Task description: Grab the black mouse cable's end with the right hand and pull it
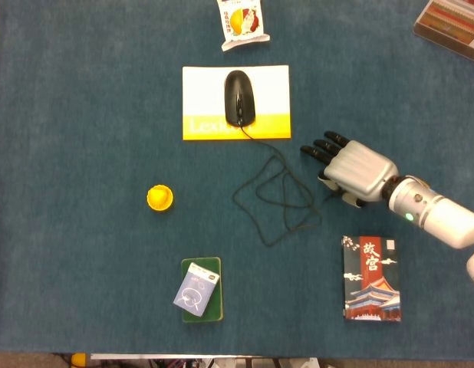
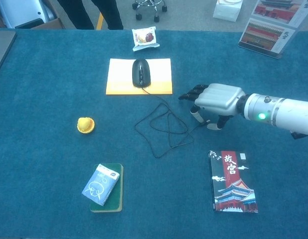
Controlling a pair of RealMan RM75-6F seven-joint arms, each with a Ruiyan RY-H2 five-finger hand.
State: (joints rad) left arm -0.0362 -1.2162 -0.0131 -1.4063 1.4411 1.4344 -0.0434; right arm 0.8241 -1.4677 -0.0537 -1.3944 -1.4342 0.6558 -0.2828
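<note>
The black mouse point(image 1: 238, 98) point(image 2: 141, 72) lies on a white and yellow pad point(image 1: 210, 127) point(image 2: 119, 85). Its black cable point(image 1: 275, 195) point(image 2: 161, 127) runs down in loose loops on the blue cloth. The cable's end point(image 1: 327, 192) point(image 2: 199, 125) reaches right, just under the thumb side of my right hand point(image 1: 358, 169) point(image 2: 217, 98). That hand hovers low over the end, palm down, dark fingers stretched toward the pad, thumb tucked beneath. I cannot see the cable pinched in it. The left hand shows in neither view.
A red and black book point(image 1: 371, 278) point(image 2: 233, 181) lies just below the right hand. A yellow cup-like object point(image 1: 159, 198) point(image 2: 85, 124), a green book with a card pack point(image 1: 200, 290) point(image 2: 105, 185), and a snack packet point(image 1: 242, 21) point(image 2: 145, 37) lie around.
</note>
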